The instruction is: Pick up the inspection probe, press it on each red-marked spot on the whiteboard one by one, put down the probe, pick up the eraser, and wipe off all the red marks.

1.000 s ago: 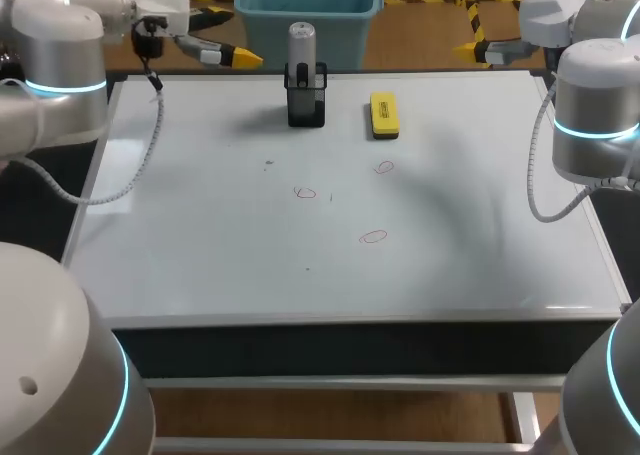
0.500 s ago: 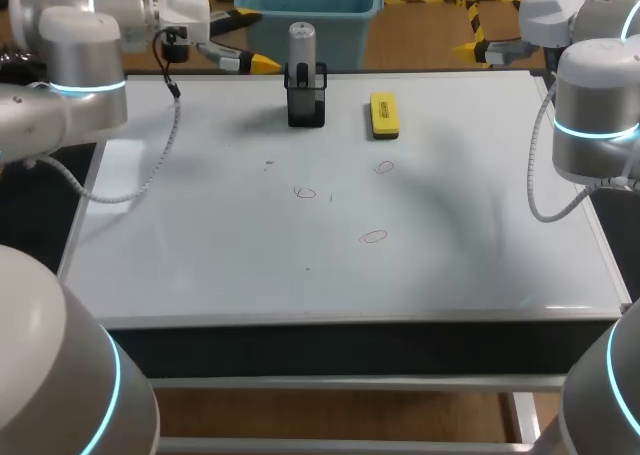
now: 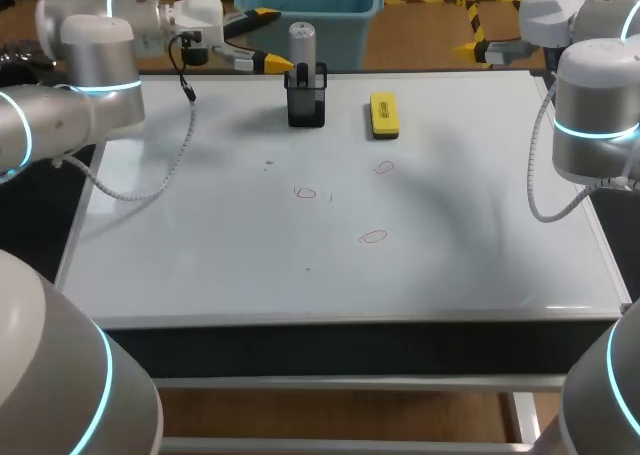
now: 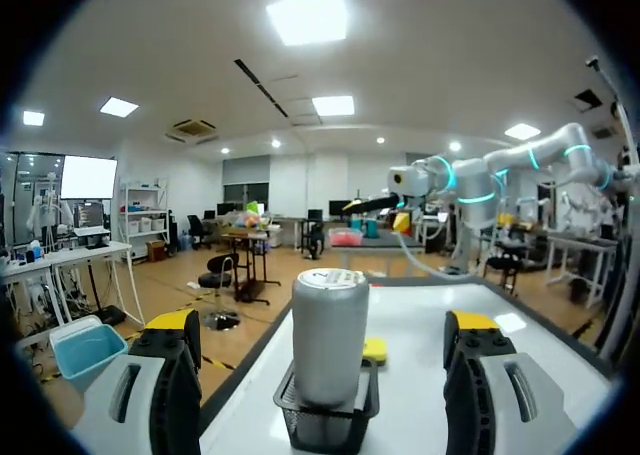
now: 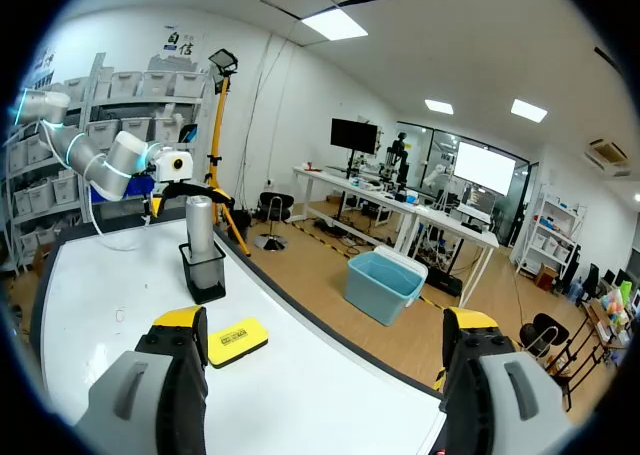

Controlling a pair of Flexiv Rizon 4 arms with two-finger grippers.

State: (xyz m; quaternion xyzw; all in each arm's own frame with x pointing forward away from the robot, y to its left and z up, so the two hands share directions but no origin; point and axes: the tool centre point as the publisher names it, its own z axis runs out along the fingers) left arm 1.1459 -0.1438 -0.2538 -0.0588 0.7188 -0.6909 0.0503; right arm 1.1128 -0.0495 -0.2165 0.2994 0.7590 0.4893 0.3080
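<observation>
- The desk carries a whiteboard (image 3: 300, 275) with three small red marks (image 3: 373, 237) near its middle.
- The inspection probe (image 3: 302, 43), a grey cylinder, stands upright in a black mesh holder (image 3: 306, 105) at the far edge.
- The left hand (image 3: 270, 39) is just beside it, on its left, wide open and empty; in the left wrist view the probe stands straight ahead, centred between the fingers.
- The yellow eraser (image 3: 384, 115) lies right of the holder.
- The right hand (image 5: 325, 325), also wide and empty, is well apart, so the left arm is nearer.
</observation>
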